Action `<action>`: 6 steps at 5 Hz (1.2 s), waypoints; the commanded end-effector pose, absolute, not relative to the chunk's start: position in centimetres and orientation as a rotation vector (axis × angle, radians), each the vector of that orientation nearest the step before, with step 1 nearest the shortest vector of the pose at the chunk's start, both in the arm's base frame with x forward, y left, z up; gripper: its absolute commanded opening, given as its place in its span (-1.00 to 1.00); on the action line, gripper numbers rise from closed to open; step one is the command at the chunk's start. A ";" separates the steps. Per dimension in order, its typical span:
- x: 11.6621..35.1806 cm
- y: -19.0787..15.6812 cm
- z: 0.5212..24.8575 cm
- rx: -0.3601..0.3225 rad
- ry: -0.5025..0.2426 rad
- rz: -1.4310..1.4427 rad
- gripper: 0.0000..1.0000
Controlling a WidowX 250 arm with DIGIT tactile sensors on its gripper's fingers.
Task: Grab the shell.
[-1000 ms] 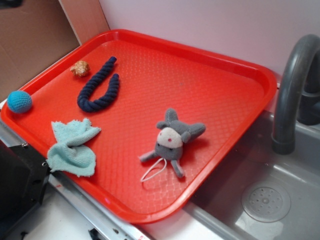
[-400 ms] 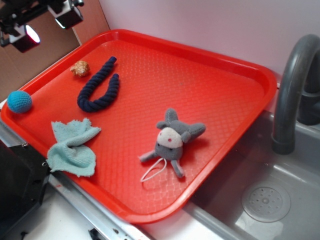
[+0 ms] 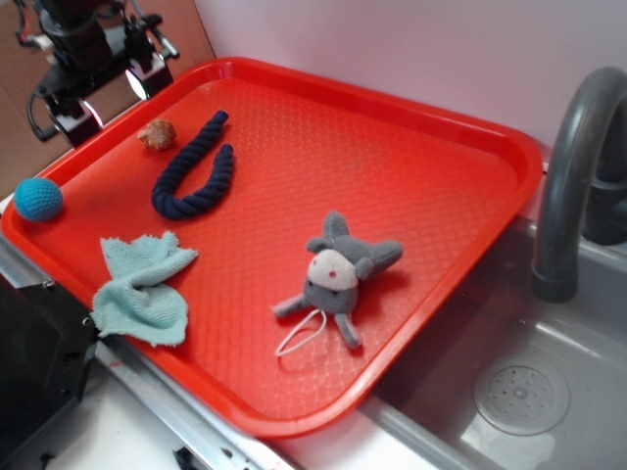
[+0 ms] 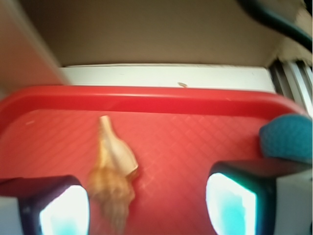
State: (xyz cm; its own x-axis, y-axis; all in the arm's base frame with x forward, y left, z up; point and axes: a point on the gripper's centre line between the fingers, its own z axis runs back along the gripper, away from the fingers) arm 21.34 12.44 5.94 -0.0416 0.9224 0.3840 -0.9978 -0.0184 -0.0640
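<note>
The shell (image 3: 157, 133), tan-orange and lumpy, lies on the red tray (image 3: 421, 196) near its far left corner. In the wrist view the shell (image 4: 113, 171) sits on the tray floor just inside my left finger, its pale pointed end aimed at the tray rim. My gripper (image 3: 106, 100) hovers above the tray's left rim, left of the shell, open, with nothing between its fingers. My gripper (image 4: 146, 208) shows two bright pads (image 4: 63, 210) wide apart.
A blue crocheted ball (image 3: 38, 199) rests at the tray's left edge, also the blue ball (image 4: 288, 138) at the wrist view's right. A navy rope (image 3: 193, 166), light blue cloth (image 3: 142, 289) and grey plush toy (image 3: 340, 277) lie on the tray. A grey faucet (image 3: 573, 176) and sink (image 3: 519, 392) stand right.
My gripper came into view at the top left and dropped down toward the tray's left rim near the shell. Nothing on the tray has moved.
</note>
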 end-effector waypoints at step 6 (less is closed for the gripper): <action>23.1 12.9 5.8 0.061 -0.316 1.370 -1.00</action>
State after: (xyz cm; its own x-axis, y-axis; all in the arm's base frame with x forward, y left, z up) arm 23.29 11.68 3.84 0.1819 0.9604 0.2110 -0.9771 0.2006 -0.0705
